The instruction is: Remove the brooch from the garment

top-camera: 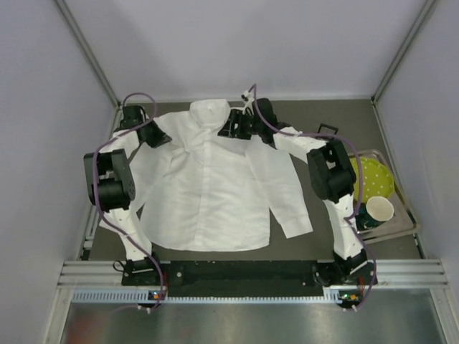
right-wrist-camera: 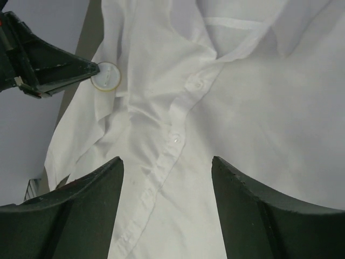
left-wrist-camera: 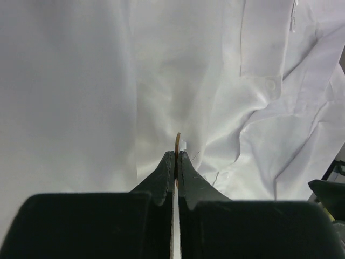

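Left gripper (left-wrist-camera: 177, 160) is pinched fully closed on the rim of the small orange-gold brooch (left-wrist-camera: 177, 139), which we see against the white shirt (left-wrist-camera: 81, 97), near its collar (top-camera: 209, 111). Right gripper (right-wrist-camera: 167, 162) hangs over the button placket (right-wrist-camera: 173, 141), jaws wide apart, holding nothing.

Round gold-rimmed brooch (right-wrist-camera: 106, 76) at white garment (top-camera: 208, 186)
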Action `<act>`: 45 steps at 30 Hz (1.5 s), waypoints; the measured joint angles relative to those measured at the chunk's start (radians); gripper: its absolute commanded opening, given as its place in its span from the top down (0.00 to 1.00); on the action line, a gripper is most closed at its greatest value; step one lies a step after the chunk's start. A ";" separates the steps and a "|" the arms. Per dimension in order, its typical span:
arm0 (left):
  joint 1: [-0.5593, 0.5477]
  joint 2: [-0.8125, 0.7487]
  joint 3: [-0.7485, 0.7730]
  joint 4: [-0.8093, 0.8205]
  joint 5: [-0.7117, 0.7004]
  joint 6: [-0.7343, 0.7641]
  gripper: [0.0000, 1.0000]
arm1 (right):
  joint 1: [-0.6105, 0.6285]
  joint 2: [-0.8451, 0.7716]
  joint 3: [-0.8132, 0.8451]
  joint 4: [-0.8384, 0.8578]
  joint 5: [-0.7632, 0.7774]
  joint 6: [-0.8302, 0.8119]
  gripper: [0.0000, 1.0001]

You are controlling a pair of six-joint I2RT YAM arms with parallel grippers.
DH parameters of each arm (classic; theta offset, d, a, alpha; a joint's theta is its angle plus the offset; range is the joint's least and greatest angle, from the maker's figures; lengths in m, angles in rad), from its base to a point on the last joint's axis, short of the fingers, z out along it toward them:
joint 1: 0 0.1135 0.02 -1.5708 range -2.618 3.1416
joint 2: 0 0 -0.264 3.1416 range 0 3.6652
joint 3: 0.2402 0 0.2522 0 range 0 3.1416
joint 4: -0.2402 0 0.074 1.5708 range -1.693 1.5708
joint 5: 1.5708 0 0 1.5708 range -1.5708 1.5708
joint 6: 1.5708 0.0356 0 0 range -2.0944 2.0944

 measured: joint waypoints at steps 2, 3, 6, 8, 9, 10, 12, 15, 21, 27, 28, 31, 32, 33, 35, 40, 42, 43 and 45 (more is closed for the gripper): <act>0.000 0.025 0.029 -0.002 -0.003 -0.007 1.00 | -0.026 0.004 0.006 -0.012 0.020 -0.006 0.34; 0.001 0.047 0.053 -0.005 -0.011 -0.013 1.00 | -0.039 0.013 0.023 -0.032 0.038 -0.010 0.35; 0.008 0.098 0.089 -0.006 -0.039 -0.035 1.00 | -0.069 0.076 0.120 -0.080 0.103 -0.020 0.35; 0.018 0.127 0.095 -0.006 -0.060 -0.052 1.00 | -0.084 0.122 0.173 -0.106 0.146 -0.022 0.35; 0.025 0.145 0.102 -0.007 -0.062 -0.060 1.00 | -0.089 0.141 0.195 -0.126 0.170 -0.022 0.35; 0.032 0.162 0.119 -0.013 -0.060 -0.068 1.00 | -0.092 0.155 0.206 -0.145 0.196 -0.023 0.35; 0.046 0.203 0.174 -0.023 -0.053 -0.079 1.00 | -0.092 0.168 0.212 -0.182 0.239 -0.027 0.35; 0.063 0.247 0.253 -0.040 -0.067 -0.076 1.00 | -0.097 0.179 0.219 -0.242 0.296 -0.029 0.35; 0.105 0.268 0.317 -0.115 -0.127 -0.043 1.00 | -0.132 0.231 0.322 -0.330 0.313 0.020 0.36; 0.170 0.303 0.375 -0.154 -0.128 0.005 1.00 | -0.193 0.292 0.429 -0.371 0.281 0.047 0.36; 0.175 0.313 0.397 -0.164 -0.129 0.014 1.00 | -0.201 0.298 0.441 -0.376 0.273 0.050 0.36; 0.182 0.345 0.455 -0.182 -0.126 0.037 1.00 | -0.234 0.323 0.479 -0.386 0.243 0.064 0.36; 0.184 0.354 0.466 -0.182 -0.120 0.039 1.00 | -0.245 0.334 0.497 -0.391 0.235 0.068 0.36; 0.185 0.358 0.472 -0.181 -0.115 0.040 1.00 | -0.254 0.346 0.516 -0.394 0.222 0.072 0.36; 0.185 0.371 0.489 -0.182 -0.103 0.040 1.00 | -0.267 0.367 0.554 -0.404 0.208 0.077 0.36; 0.183 0.392 0.526 -0.183 -0.080 0.040 1.00 | -0.279 0.382 0.583 -0.414 0.170 0.067 0.35; 0.179 0.392 0.532 -0.186 -0.076 0.040 1.00 | -0.269 0.384 0.585 -0.415 0.164 0.043 0.34; 0.176 0.391 0.533 -0.186 -0.075 0.040 1.00 | -0.265 0.384 0.589 -0.419 0.165 0.029 0.34; 0.165 0.377 0.533 -0.193 -0.077 0.043 1.00 | -0.253 0.384 0.590 -0.422 0.173 -0.010 0.34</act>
